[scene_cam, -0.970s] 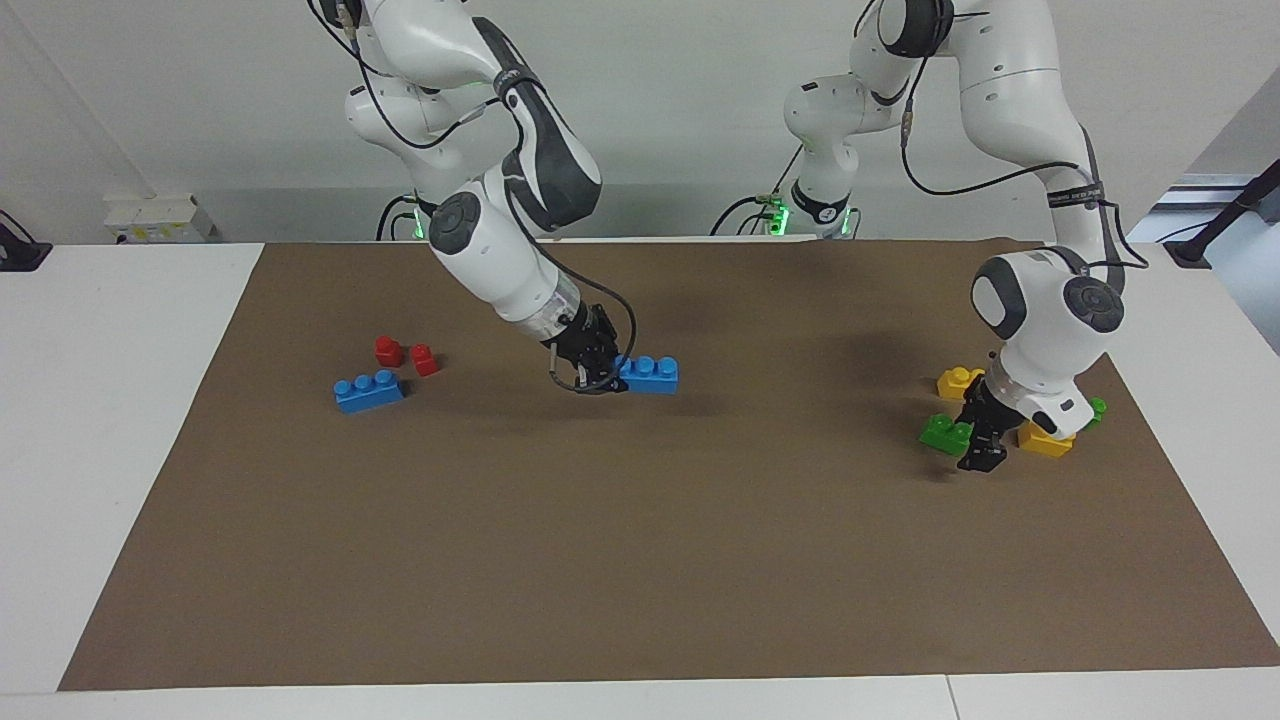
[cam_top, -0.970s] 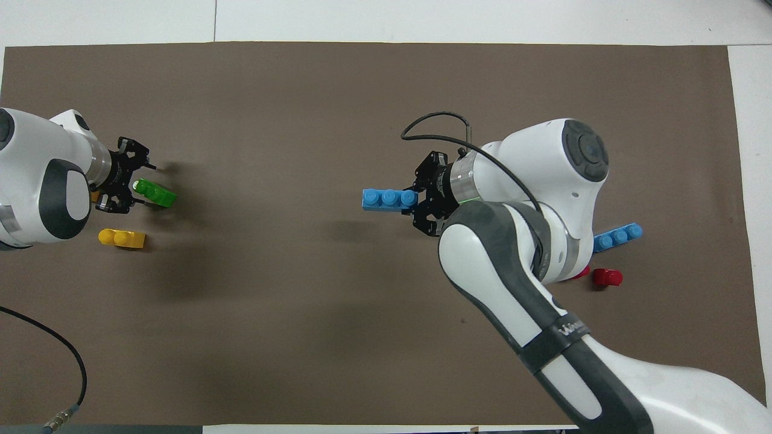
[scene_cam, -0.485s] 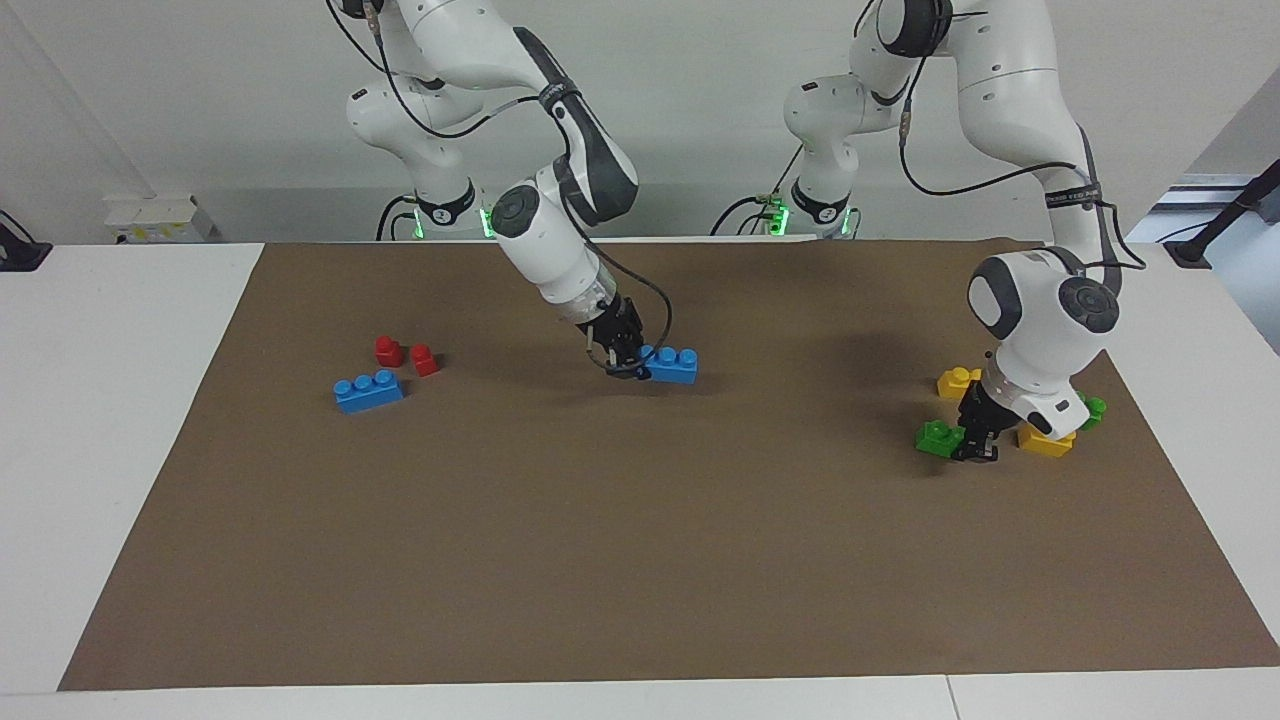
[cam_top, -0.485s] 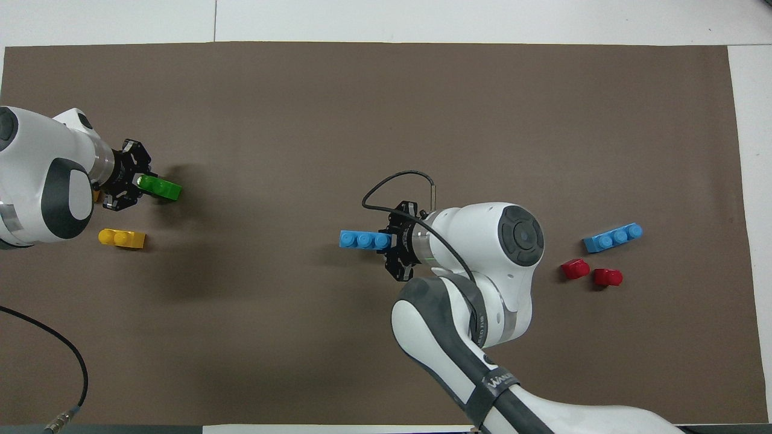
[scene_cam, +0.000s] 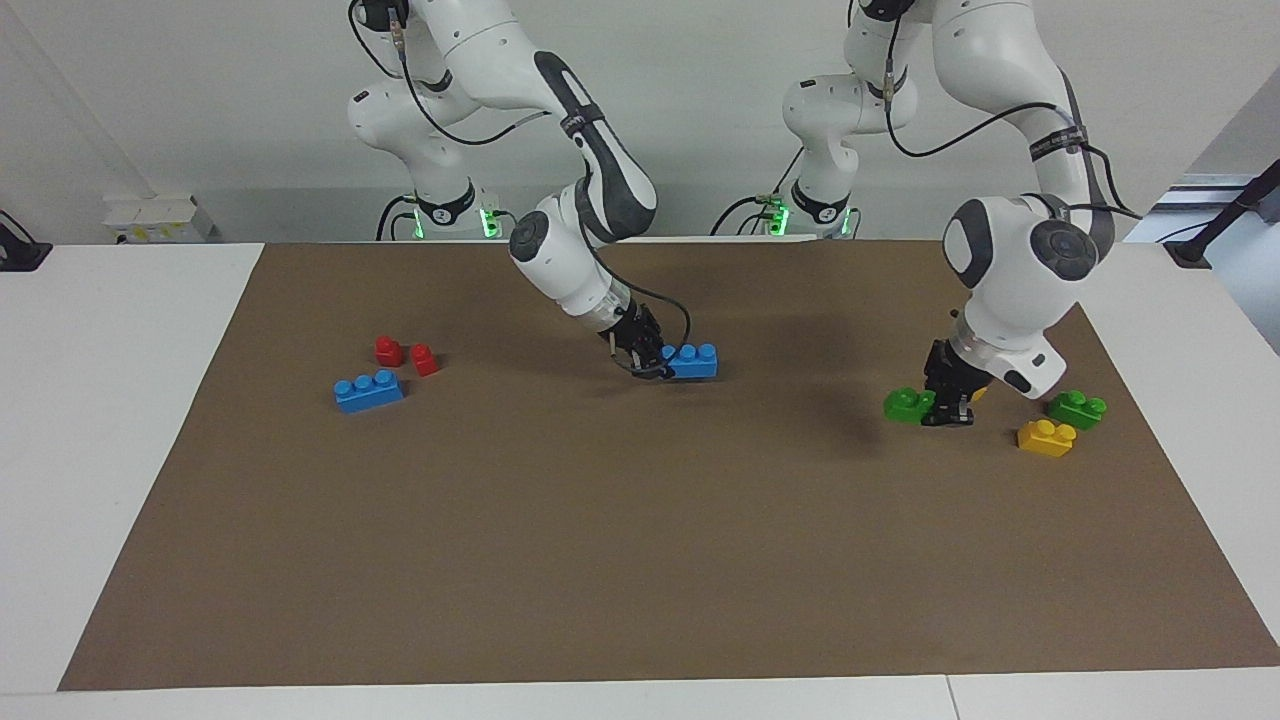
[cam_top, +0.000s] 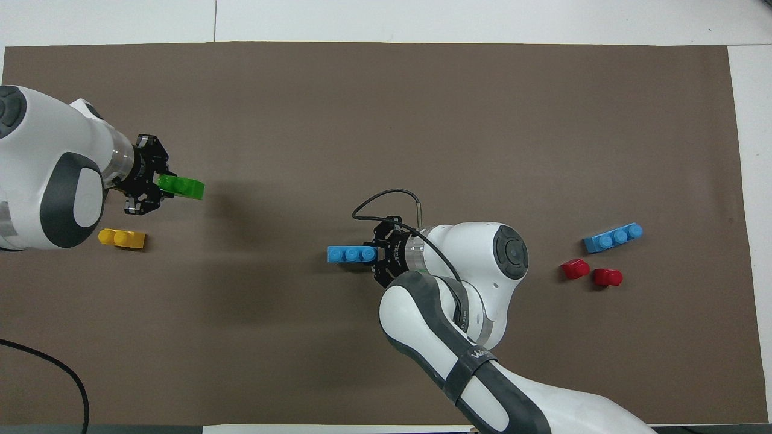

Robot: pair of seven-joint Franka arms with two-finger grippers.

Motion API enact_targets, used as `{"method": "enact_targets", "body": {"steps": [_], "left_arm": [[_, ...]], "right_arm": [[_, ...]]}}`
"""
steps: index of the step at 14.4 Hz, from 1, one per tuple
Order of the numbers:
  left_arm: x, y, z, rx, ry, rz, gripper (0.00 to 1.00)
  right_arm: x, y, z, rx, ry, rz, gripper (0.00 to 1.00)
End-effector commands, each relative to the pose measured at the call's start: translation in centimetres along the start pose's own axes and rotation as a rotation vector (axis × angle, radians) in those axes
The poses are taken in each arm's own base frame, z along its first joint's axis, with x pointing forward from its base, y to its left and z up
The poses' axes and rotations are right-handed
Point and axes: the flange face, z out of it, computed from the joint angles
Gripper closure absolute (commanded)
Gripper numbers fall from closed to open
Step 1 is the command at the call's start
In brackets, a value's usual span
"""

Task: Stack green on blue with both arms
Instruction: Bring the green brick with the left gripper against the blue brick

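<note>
The held blue brick point(scene_cam: 693, 361) is lying level with its three studs pointing up, and its long axis is running along the length of the bench point(scene_cam: 130, 420), from one arm's end toward the other. The right tool point(scene_cam: 658, 363) is gripping it at the end toward the right arm's side, with the fingertips closed tight on the brick. The brick is hanging just over the middle of the brown mat point(scene_cam: 640, 560); whether it is touching the mat cannot be told.

The held green brick point(scene_cam: 908, 404) is also lying with its two studs up, and its long axis is running nearly the same way, slightly slanted. The left tool point(scene_cam: 946, 408) is closed on the end toward the left arm's side and is carrying the brick over the mat at the left arm's end of the bench.

A second green brick point(scene_cam: 1077, 408) and a yellow brick point(scene_cam: 1045, 437) are resting on the mat just beside that tool. A second blue brick point(scene_cam: 369, 390) and two small red pieces point(scene_cam: 405, 354) are lying together at the right arm's end.
</note>
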Motion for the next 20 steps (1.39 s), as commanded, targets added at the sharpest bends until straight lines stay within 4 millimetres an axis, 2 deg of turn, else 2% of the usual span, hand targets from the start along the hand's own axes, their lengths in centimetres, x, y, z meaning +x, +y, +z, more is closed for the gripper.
{"method": "enact_targets", "body": {"steps": [1,4,8,10,12,16,20], "left_arm": [[-5.7,-1.2,-1.0,0.014,0.002,-0.121,1.00],[-13.4,-2.6,-0.8,0.022,0.008,-0.232,1.00],[-20.9,-5.0,-0.9,0.015,0.012,-0.282,1.00],[-24.6,-6.8,-0.9,0.007,0.020,-0.280,1.00],[-26.6,-8.5,-0.5,0.001,0.036,-0.265,1.00],[-28.9,-12.8,2.4,-0.067,0.069,-0.258,1.00],[-29.0,-12.9,3.1,-0.100,0.048,-0.260,1.00]], "right_arm": [[0.1,-0.2,-0.3,0.025,-0.011,-0.004,1.00],[0.2,-0.2,-0.1,0.039,-0.004,0.005,1.00],[0.5,0.3,0.9,0.041,0.015,0.012,1.00],[1.0,0.3,1.4,0.051,0.027,0.013,1.00],[1.4,0.4,1.7,0.059,0.038,0.015,1.00],[1.8,0.5,2.1,0.055,0.047,0.011,1.00],[2.1,0.6,2.2,0.052,0.051,0.013,1.00]]}}
